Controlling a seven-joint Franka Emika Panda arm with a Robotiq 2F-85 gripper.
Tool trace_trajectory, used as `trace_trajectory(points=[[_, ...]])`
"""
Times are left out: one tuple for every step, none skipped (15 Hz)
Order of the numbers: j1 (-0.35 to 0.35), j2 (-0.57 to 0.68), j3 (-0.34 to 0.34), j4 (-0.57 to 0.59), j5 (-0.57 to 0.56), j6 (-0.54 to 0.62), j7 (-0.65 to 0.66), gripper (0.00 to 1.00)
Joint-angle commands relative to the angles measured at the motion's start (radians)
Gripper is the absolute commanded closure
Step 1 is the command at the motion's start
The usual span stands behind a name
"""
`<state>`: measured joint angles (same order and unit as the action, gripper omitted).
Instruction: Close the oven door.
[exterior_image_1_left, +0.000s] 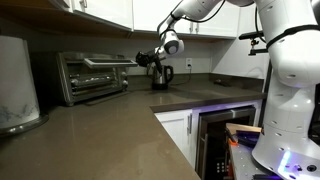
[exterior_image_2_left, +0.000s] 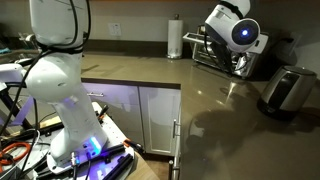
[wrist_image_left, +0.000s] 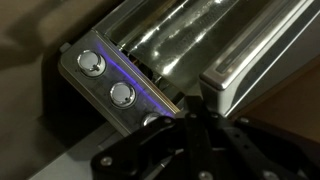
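Note:
The small stainless toaster oven (exterior_image_1_left: 90, 80) stands at the back of the counter; it also shows in an exterior view (exterior_image_2_left: 215, 52). Its glass-fronted oven door (exterior_image_1_left: 105, 62) hangs partly open, tilted outward. In the wrist view the door glass (wrist_image_left: 190, 40) fills the top, with its silver bar handle (wrist_image_left: 245, 65) at the right and the knobs (wrist_image_left: 92, 63) at the left. My gripper (exterior_image_1_left: 143, 58) is at the door's free edge. In the wrist view its dark fingers (wrist_image_left: 192, 120) are shut together just below the handle, holding nothing. Whether they touch it is unclear.
A dark kettle (exterior_image_1_left: 160, 75) stands just behind my gripper. A paper towel roll (exterior_image_2_left: 175, 38) stands beside the oven. A dark built-in appliance (exterior_image_1_left: 225, 140) is under the counter beside the robot base (exterior_image_2_left: 60, 100).

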<state>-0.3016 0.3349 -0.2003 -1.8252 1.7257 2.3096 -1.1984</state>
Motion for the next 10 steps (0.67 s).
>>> trace_trajectory(points=[[0.029, -0.035, -0.001, 0.001, 0.037, 0.005, -0.036, 1.00], [0.032, -0.033, 0.000, 0.007, 0.034, 0.011, -0.035, 1.00], [0.034, -0.032, 0.000, 0.011, 0.033, 0.016, -0.035, 1.00], [0.036, -0.031, 0.000, 0.014, 0.032, 0.021, -0.036, 1.00], [0.038, -0.029, 0.000, 0.020, 0.031, 0.029, -0.035, 1.00], [0.041, -0.030, 0.000, 0.023, 0.031, 0.040, -0.037, 1.00], [0.044, -0.031, 0.001, 0.024, 0.034, 0.053, -0.042, 1.00], [0.050, -0.035, 0.001, 0.024, 0.035, 0.075, -0.052, 1.00], [0.056, -0.038, 0.001, 0.025, 0.034, 0.094, -0.060, 1.00], [0.063, -0.042, 0.001, 0.027, 0.032, 0.120, -0.071, 1.00]])
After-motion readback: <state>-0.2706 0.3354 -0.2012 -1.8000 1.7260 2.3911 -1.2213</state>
